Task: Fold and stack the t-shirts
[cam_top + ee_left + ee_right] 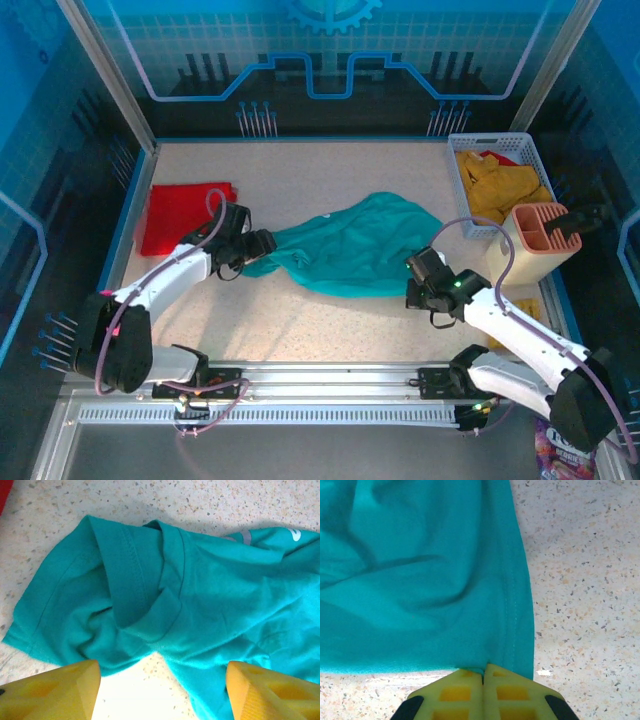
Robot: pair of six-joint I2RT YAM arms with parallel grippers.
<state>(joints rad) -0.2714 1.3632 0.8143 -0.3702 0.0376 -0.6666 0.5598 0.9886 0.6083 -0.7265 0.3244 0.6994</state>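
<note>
A teal t-shirt (355, 250) lies crumpled across the middle of the table. My left gripper (262, 243) stands open at its left end. In the left wrist view its yellow fingers (60, 690) are spread wide just short of the bunched sleeve (125, 610), and nothing is gripped. My right gripper (413, 265) is shut on the shirt's right hem; the right wrist view shows its jaws (483, 672) pinching the hem's edge (510, 605). A red t-shirt (180, 215) lies folded flat at the far left. Mustard-yellow t-shirts (500, 185) are heaped in a basket.
The white basket (455, 170) stands at the back right, with a peach slotted holder (540, 240) just in front of it. Blue walls close in the table's sides and back. A metal rail (330, 380) runs along the near edge.
</note>
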